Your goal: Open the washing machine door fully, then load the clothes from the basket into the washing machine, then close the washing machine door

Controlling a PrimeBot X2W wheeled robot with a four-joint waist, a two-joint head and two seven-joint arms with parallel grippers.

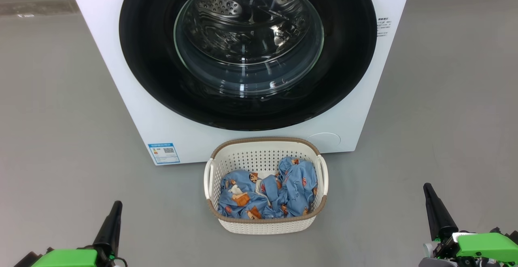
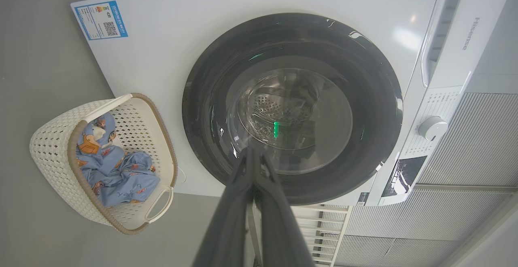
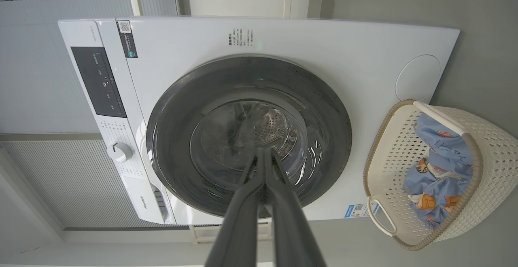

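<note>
The white washing machine (image 1: 133, 109) stands ahead with its round black-rimmed glass door (image 1: 247, 50) closed flush against its front; the steel drum shows through the glass. The cream basket (image 1: 266, 223) sits on the floor just in front of it, holding light-blue printed clothes (image 1: 265, 194). My left gripper (image 1: 117, 204) is at the lower left and my right gripper (image 1: 427, 187) at the lower right, both shut, holding nothing, well back from the basket. In the left wrist view the shut gripper (image 2: 254, 150) points at the door (image 2: 291, 109); likewise the right gripper (image 3: 263, 150) points at the door (image 3: 249, 135).
Grey floor (image 1: 445, 117) spreads on both sides of the machine and around the basket. A blue label sticker (image 1: 164, 153) marks the machine's lower left front. A control knob (image 2: 432, 127) and dark panel (image 3: 97, 81) sit along its top front. Ribbed wall panels (image 2: 477, 137) stand behind.
</note>
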